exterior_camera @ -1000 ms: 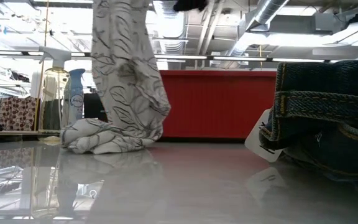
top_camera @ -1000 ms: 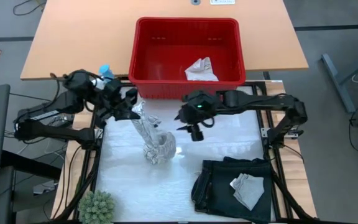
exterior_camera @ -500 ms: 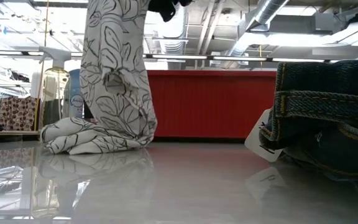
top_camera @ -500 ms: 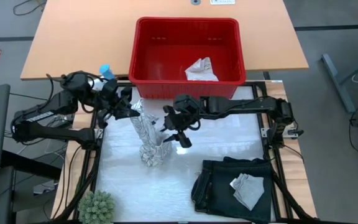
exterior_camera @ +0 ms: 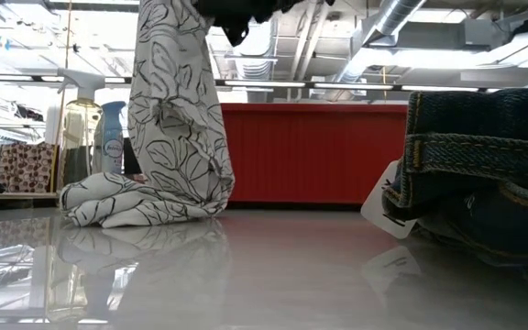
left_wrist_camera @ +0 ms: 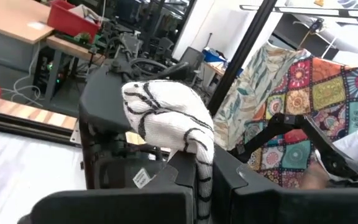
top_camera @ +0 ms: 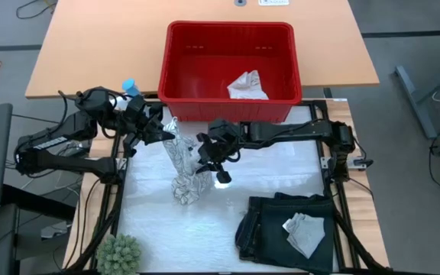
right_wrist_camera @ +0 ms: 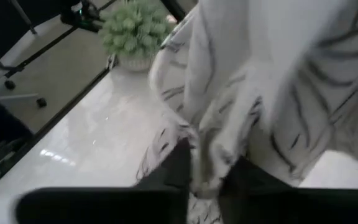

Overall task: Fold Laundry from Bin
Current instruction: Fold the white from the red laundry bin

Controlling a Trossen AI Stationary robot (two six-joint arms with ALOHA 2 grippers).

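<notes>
A soft, leaf-patterned cloth hangs crumpled over the glossy white table, its lower end heaped there. The left gripper pinches its top corner; the right gripper clamps a lower fold. The slotted red bin stands behind.
</notes>
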